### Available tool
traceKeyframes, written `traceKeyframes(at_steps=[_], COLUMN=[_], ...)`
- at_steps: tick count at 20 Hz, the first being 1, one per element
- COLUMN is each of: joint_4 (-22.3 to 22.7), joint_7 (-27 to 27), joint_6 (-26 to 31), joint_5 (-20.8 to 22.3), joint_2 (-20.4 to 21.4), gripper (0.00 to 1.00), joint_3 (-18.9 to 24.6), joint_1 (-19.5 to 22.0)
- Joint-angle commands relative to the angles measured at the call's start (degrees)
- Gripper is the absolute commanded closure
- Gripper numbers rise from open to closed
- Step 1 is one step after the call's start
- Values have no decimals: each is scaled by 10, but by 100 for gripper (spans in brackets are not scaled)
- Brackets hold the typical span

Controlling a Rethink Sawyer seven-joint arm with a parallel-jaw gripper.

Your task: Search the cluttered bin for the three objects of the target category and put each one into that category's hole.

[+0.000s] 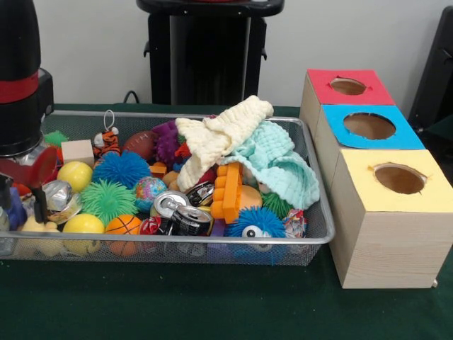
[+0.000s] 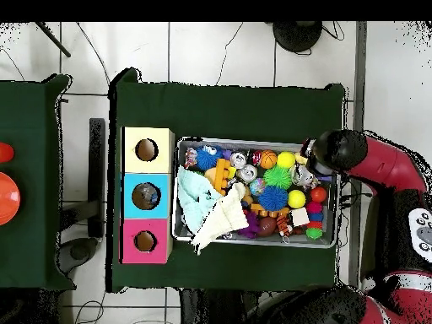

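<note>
I see the tabletop [image 1: 212, 304] carrying the bin [image 1: 311, 237]. Three boxes [image 1: 382, 212] stand just beside the bin. My hand [image 1: 21, 202] hangs over the bin's end farthest from the boxes; grip unclear.

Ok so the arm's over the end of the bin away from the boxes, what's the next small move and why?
Probably lower slightly and probe the balls beneath it. The arm hangs over the bin end farthest from the yellow box, above a yellow ball; its gripper isn't clearly visible, and nothing looks lifted out.

Green table cloth [image 1: 212, 304]; orange object [image 2: 7, 196] on neighbouring table.
</note>
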State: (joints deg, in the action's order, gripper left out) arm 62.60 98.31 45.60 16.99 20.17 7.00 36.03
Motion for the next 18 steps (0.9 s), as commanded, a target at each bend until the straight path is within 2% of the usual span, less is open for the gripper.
traceKeyframes(at_steps=[1, 3, 8, 10, 14, 18], joint_4=[94, 100, 105, 109, 114, 123], joint_7=[-59, -55, -57, -46, 9, 32], joint_6=[-95, -106, -86, -94, -120, -107], joint_5=[21, 24, 13, 17, 30, 29], joint_2=[-21, -20, -23, -22, -20, -18], gripper=[0, 0, 0, 0, 0, 0], joint_3=[72, 74, 81, 77, 42, 21], joint_1=[22, 24, 30, 28, 9, 4])
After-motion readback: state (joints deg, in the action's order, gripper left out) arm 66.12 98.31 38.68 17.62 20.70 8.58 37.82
